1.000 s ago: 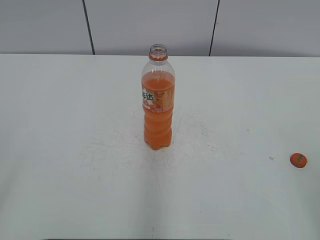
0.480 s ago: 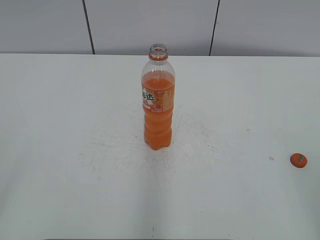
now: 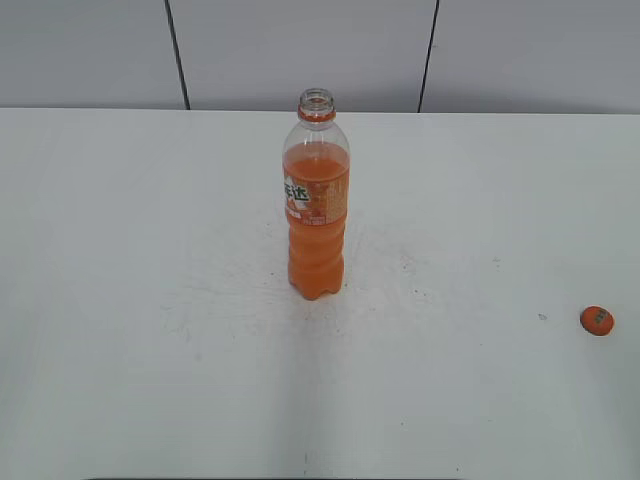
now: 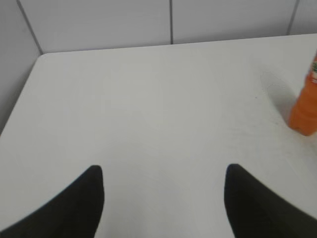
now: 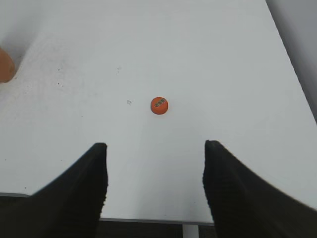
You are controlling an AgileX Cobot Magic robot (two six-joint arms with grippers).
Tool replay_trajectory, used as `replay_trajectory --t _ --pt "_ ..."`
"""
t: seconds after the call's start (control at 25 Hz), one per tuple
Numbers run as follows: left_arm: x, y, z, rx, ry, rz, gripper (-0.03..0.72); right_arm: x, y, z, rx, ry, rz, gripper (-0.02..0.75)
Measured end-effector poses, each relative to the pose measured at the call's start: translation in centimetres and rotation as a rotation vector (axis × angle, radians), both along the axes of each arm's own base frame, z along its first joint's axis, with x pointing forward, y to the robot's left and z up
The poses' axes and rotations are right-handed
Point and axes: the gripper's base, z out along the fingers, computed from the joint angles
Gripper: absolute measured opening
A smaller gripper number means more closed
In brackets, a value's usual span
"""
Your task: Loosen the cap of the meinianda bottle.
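The meinianda bottle [image 3: 317, 200] stands upright at the middle of the white table, its mouth bare with only the orange neck ring on it. Its lower body shows at the right edge of the left wrist view [image 4: 305, 106] and at the left edge of the right wrist view [image 5: 5, 64]. The orange cap [image 3: 597, 320] lies on the table at the far right, apart from the bottle; it also shows in the right wrist view [image 5: 159, 105]. My left gripper [image 4: 163, 171] is open and empty, left of the bottle. My right gripper [image 5: 154, 146] is open and empty, short of the cap. Neither gripper shows in the exterior view.
The white table [image 3: 150, 300] has scuff marks around the bottle. A grey panelled wall [image 3: 300, 50] stands behind it. The table's near edge [image 5: 148, 218] lies under my right gripper and its right edge [image 5: 292, 89] runs well to the right of the cap.
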Motion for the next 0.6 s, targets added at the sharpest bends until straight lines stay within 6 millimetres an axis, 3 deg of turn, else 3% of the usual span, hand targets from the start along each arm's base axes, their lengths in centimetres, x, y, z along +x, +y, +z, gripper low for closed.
replay_trajectory --t 0.16,0.6 --pt "-0.06 -0.12 0.0 0.0 0.0 0.09 0.47 -0.01 0.0 0.02 0.0 -0.003 0.0 0.461" --pt "-0.06 -0.12 0.0 0.0 0.0 0.091 0.47 0.0 0.0 0.03 0.0 -0.004 0.0 0.461"
